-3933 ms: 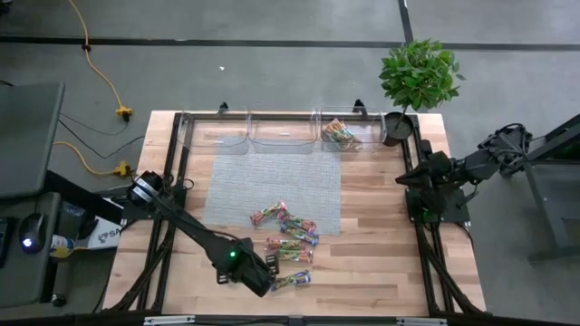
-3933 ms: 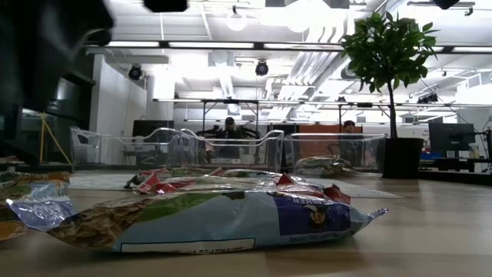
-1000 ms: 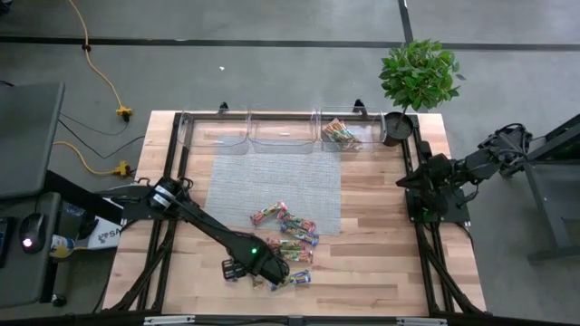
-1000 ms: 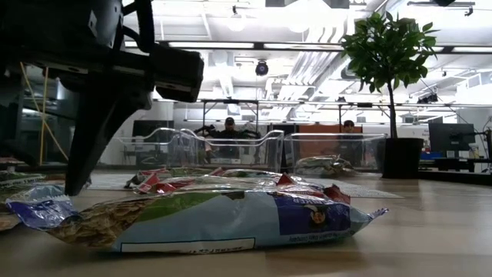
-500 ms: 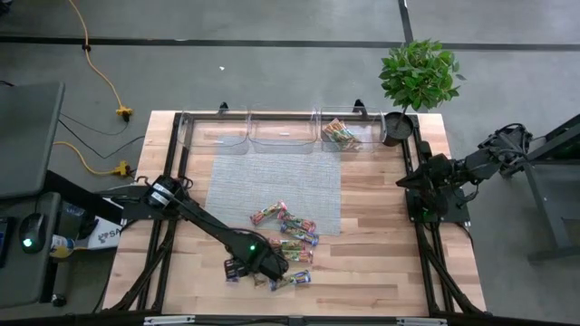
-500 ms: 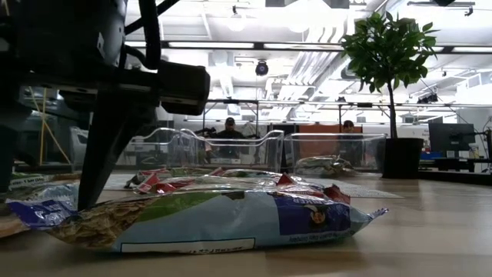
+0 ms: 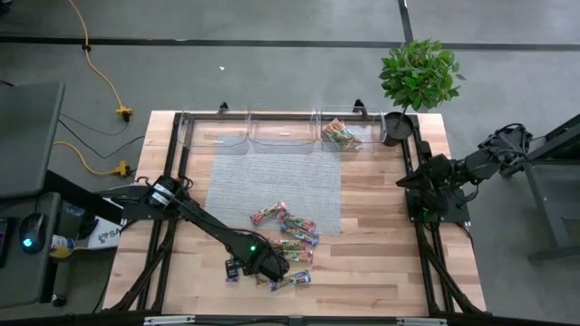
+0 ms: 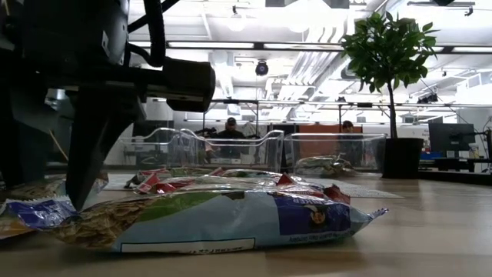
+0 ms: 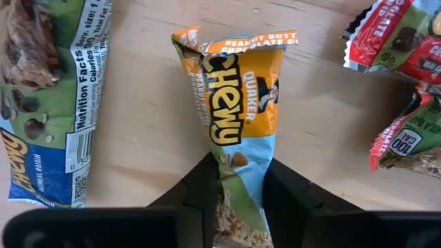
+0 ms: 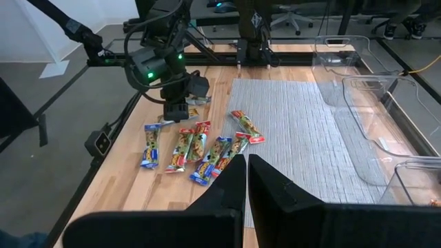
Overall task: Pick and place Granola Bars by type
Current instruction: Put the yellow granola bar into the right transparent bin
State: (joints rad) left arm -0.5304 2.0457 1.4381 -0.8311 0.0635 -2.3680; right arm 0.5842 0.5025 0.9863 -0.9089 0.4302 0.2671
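A: Table [image 7: 381, 244] first: wood top, black frame rails, grey mat [image 7: 272, 186] in the middle. Three clear bins [image 7: 281, 134] along the far edge, potted plant [image 7: 419, 77] at the far right corner.

B: Arms?

A: Left gripper [image 9: 236, 180] is down at the near edge of the bar cluster, reached across from the left rail. Its fingers [image 9: 200, 189] are nearly closed, pinching the middle of an orange-and-blue Chewy bar [image 9: 238, 124]. The bar sticks out ahead of the fingertips, flat on the wood.

B: Right one?

A: Right gripper [image 10: 247, 180] waits over the right rail, well apart from the bars. Fingers fully together, holding nothing.

B: Where are the Granola Bars [image 7: 288, 240]?

A: Loose cluster at the near edge of the mat and on the bare wood, just ahead of the left fingers. Beside one finger lies a green-blue bar [image 9: 52, 96], apart from the held one. Past the other finger, two red-edged wrappers [image 9: 403, 76], also apart. Several bars already sit in the right-hand bin [image 7: 340, 134].

B: Room to move?

A: Bare wood on both sides of the held bar, neighbours not touching it. Mat open up to the bins. In the low view a bar [image 8: 215, 219] lies close to the lens with the left gripper standing behind its left end.
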